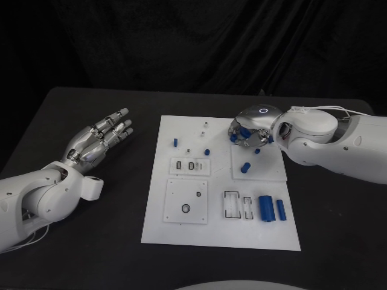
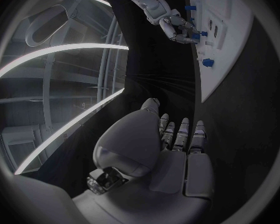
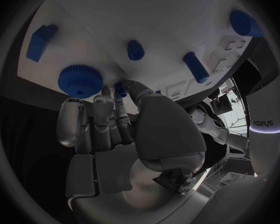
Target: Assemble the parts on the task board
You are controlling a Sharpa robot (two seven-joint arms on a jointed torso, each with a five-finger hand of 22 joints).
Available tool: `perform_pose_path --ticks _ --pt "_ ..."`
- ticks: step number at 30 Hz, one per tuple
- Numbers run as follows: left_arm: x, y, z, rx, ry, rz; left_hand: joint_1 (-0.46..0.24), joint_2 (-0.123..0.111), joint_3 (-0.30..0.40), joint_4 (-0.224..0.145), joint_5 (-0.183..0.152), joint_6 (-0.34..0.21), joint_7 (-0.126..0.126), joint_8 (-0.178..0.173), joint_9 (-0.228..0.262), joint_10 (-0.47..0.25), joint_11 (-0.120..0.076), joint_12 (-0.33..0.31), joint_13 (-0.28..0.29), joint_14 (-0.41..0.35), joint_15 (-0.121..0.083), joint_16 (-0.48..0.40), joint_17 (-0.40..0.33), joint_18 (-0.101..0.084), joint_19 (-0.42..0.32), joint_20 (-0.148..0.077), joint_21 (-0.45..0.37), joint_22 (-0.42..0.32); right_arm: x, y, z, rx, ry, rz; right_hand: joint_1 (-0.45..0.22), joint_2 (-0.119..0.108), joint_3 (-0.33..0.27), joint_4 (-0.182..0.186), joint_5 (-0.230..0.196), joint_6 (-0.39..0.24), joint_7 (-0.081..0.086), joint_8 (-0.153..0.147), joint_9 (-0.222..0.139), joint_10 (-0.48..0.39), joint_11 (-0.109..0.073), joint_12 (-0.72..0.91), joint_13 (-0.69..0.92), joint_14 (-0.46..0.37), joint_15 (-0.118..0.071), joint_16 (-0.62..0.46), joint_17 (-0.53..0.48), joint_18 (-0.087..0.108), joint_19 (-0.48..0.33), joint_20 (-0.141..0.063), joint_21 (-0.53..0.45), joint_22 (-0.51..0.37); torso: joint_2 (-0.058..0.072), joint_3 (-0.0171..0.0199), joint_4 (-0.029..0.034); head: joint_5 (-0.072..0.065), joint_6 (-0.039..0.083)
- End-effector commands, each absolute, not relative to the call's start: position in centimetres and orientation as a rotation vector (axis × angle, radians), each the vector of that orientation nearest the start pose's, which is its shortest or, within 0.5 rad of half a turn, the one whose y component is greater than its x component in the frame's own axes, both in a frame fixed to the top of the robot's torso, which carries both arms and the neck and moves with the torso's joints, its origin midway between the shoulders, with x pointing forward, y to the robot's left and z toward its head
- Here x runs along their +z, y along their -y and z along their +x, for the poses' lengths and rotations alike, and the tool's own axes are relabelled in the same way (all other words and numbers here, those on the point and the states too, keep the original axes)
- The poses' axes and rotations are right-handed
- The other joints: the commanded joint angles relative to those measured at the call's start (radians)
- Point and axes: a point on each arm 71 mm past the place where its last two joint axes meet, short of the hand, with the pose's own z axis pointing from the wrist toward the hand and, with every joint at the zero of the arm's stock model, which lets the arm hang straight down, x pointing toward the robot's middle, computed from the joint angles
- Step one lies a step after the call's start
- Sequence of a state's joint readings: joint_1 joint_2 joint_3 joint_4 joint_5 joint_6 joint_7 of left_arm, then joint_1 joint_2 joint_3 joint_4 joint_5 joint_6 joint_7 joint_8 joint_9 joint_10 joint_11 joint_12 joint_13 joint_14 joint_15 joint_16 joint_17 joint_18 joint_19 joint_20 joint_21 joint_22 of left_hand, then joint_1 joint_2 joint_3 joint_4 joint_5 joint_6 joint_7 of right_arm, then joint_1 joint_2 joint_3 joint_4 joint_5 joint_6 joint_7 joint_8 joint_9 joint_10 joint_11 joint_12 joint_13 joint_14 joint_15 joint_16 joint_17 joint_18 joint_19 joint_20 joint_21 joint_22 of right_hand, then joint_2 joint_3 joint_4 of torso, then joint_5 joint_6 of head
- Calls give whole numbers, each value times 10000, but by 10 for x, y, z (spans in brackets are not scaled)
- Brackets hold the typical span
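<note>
The left hand [image 1: 100, 138] lies open beside the task board [image 1: 219, 232], holding nothing. The right hand [image 1: 250, 133] is over the board's far part, pinching a small blue part [image 3: 120, 89] in its fingertips, close to a blue gear [image 3: 79, 79].

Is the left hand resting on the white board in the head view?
No, the left hand hovers open over the black table, well clear of the white board.

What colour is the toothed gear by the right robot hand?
Blue; the gear shows best in the right wrist view, on the white task board.
</note>
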State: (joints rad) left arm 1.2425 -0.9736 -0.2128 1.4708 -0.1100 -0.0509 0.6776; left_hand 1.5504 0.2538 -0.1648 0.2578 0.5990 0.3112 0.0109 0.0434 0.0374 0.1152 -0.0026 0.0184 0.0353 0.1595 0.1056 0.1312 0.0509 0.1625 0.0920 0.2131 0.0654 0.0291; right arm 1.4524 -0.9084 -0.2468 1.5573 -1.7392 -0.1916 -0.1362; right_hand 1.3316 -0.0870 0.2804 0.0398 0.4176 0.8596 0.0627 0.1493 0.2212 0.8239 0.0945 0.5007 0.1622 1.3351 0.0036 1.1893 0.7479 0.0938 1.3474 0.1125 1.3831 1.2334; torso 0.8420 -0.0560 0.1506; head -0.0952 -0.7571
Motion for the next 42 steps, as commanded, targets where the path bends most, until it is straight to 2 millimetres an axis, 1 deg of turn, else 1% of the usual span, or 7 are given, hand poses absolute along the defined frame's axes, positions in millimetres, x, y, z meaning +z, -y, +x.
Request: perform_pose_path --ticks 1,11,12,17,23,29,42 --pt "-184 -280 466 -18108 -11902 -7236 86 -18 49 8 38 -14 60 -35 9 9 91 55 9 14 66 41 -1 177 13 90 46 -4 -144 222 490 3517 -15993 -5739 50 12 70 -1 -90 57 -23 51 47 122 3 66 26 67 0 75 32 -140 94 3 46 18 6 -3 -5 15 -20" --pt "-186 -281 468 -18066 -12002 -7284 119 12 142 -15 36 97 141 -13 25 21 133 59 19 25 114 60 -1 175 25 136 51 -4 -143 218 489 3927 -15560 -5829 415 294 488 -228 -416 967 168 717 789 1173 -366 377 248 361 -249 354 585 -210 320 -205 242 409 10 -14 0 30 -31" --pt "-186 -281 468 -18064 -12011 -7288 119 12 142 -15 36 97 141 -13 25 21 133 59 19 25 114 60 -1 175 25 136 51 -4 -143 218 489 3973 -15498 -5831 511 337 511 -309 -452 1207 222 918 1010 1509 -495 446 299 435 -351 400 694 -220 355 -293 269 471 10 -14 0 30 -31" --pt "-186 -282 469 -18042 -12053 -7312 126 12 160 -23 35 120 158 -8 28 28 145 61 22 27 122 63 -1 175 28 144 52 -4 -140 217 487 4173 -15154 -5776 538 361 480 -380 -453 1473 284 1306 1621 2015 -657 332 339 566 -490 424 845 -225 359 -447 247 498 14 -19 1 41 -20" --pt "-186 -282 469 -18003 -12096 -7343 126 12 160 -23 35 120 158 -8 28 28 145 61 22 27 122 63 -1 175 28 144 52 -4 -134 216 486 4457 -15021 -5375 498 350 457 -365 -440 1472 280 1371 1780 2117 -672 271 342 589 -495 411 846 -229 367 -466 243 515 13 -20 -1 75 16" --pt "-187 -282 469 -17973 -12153 -7374 139 7 189 -38 33 108 174 -9 26 38 168 63 27 37 137 74 1 175 37 159 57 -2 -122 209 489 4561 -15026 -5191 417 333 410 -319 -445 1559 295 1550 2146 2263 -640 57 313 615 -449 371 843 -231 370 -437 220 527 18 -23 7 105 37" --pt "-188 -279 471 -17992 -12265 -7399 156 -5 230 -63 31 38 183 -23 16 14 201 57 22 3 161 52 -11 174 39 184 57 -3 -118 181 512 4393 -15185 -5511 342 336 410 -261 -471 1453 291 1566 2408 2251 -569 -280 226 611 -391 327 831 -225 350 -394 176 509 27 -32 5 92 95"
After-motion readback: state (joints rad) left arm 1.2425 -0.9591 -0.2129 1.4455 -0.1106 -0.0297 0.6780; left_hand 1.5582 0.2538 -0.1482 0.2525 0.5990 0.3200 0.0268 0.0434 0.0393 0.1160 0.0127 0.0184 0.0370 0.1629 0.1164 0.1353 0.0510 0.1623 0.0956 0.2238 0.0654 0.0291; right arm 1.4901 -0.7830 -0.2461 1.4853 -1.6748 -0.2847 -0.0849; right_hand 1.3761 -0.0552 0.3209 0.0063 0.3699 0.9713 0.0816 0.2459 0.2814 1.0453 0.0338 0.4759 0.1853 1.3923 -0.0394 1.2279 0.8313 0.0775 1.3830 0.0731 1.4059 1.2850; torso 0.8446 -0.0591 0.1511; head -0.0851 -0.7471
